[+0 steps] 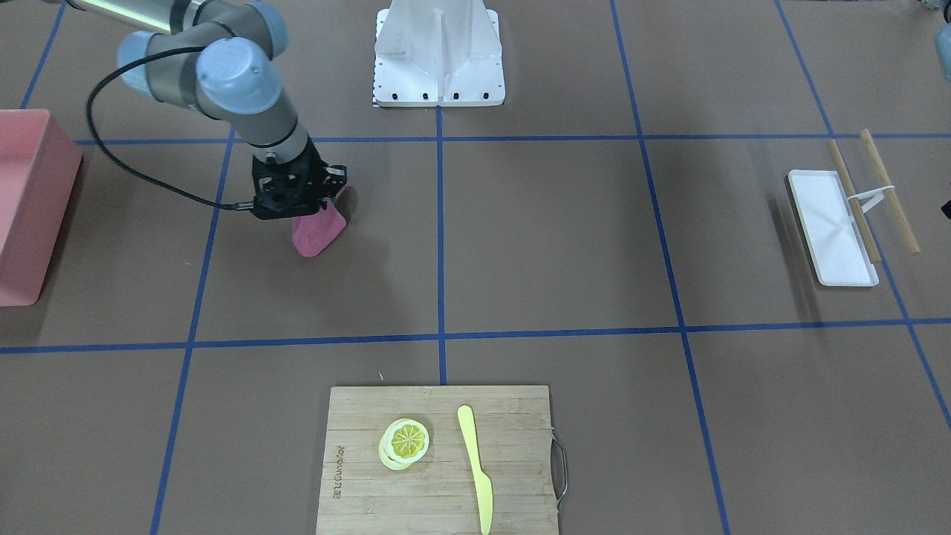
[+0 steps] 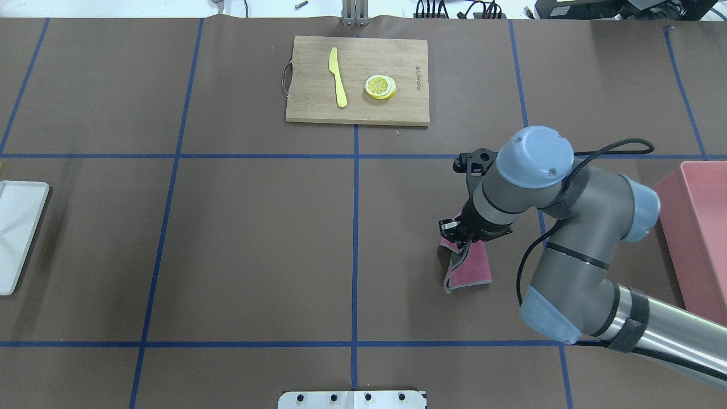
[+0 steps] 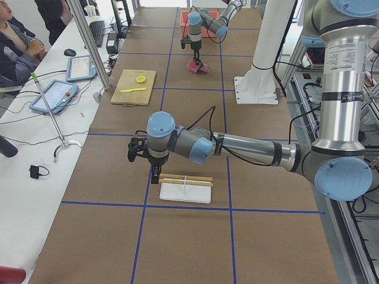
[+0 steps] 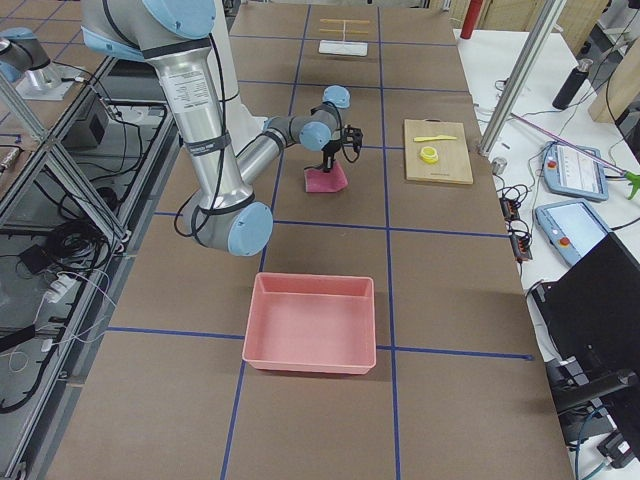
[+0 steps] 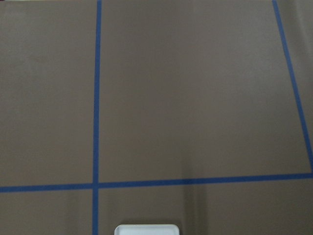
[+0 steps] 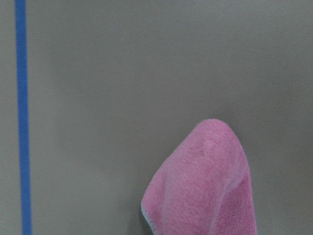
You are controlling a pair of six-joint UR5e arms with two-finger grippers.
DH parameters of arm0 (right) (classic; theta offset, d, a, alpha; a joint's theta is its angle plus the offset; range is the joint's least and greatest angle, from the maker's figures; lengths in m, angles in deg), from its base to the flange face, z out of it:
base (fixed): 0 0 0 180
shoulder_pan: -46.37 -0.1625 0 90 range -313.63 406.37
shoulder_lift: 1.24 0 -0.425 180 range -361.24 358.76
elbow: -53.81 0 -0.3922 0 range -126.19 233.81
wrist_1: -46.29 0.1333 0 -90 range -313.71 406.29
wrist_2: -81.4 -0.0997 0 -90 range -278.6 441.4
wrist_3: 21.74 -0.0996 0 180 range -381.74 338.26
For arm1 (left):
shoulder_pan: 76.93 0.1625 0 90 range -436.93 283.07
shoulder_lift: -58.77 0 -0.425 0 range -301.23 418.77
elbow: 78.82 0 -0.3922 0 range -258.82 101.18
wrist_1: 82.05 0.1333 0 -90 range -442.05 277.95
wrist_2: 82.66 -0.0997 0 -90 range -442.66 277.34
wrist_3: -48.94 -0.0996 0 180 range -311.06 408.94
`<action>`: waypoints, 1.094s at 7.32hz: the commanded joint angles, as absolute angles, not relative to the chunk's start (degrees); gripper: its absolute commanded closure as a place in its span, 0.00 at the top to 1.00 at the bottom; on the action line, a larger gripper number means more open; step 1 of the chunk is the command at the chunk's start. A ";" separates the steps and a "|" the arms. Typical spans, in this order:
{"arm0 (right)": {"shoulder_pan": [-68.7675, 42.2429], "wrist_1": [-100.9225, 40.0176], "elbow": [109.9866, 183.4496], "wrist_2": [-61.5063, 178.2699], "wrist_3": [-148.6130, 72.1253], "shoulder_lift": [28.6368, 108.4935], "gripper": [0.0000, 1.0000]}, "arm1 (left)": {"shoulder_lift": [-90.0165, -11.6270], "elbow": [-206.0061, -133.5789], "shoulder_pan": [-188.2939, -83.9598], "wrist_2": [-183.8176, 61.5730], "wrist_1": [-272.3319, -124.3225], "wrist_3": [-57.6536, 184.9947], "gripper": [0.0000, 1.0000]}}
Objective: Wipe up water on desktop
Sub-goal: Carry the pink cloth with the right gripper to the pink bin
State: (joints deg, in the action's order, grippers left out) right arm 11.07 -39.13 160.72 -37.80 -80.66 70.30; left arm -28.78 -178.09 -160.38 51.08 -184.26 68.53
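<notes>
The brown desktop with blue tape lines fills every view; I see no water on it. My right gripper is shut on a pink cloth and holds it upright, its lower end draped on the desktop. The cloth shows in the overhead view below the gripper, in the right wrist view and in the exterior right view. My left gripper shows only in the exterior left view, above the desktop beside the white tray; I cannot tell if it is open or shut.
A pink bin stands at the table's end on my right. A bamboo cutting board with a lemon slice and a yellow knife lies at the far edge. A white tray with chopsticks lies on my left.
</notes>
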 commanded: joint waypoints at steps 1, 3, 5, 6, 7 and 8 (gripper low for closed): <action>4.73 -39.14 166.99 -41.55 -70.38 81.85 0.00 | -26.76 -177.61 -160.60 51.55 -181.37 66.34 0.98; 5.66 -39.31 167.63 -40.69 -69.54 82.53 0.00 | -24.90 -177.88 -160.52 51.55 -181.54 65.64 0.98; 16.50 -39.75 166.15 -37.46 -86.93 71.78 0.00 | -24.99 -178.05 -160.52 51.73 -181.45 65.64 0.98; 20.40 -39.92 163.70 -33.25 -91.05 66.40 0.00 | -25.16 -177.96 -160.52 51.73 -181.45 65.64 0.98; 21.83 -39.75 161.50 -32.68 -94.48 63.30 0.00 | -25.25 -177.70 -160.52 51.64 -181.54 65.64 0.98; 20.98 -39.84 162.70 -33.20 -95.12 63.10 0.00 | -25.08 -177.70 -160.52 51.73 -181.54 65.64 0.98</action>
State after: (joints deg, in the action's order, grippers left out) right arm 20.31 -39.79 162.88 -33.67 -92.36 65.35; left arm -25.16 -177.80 -160.52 51.69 -181.52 65.64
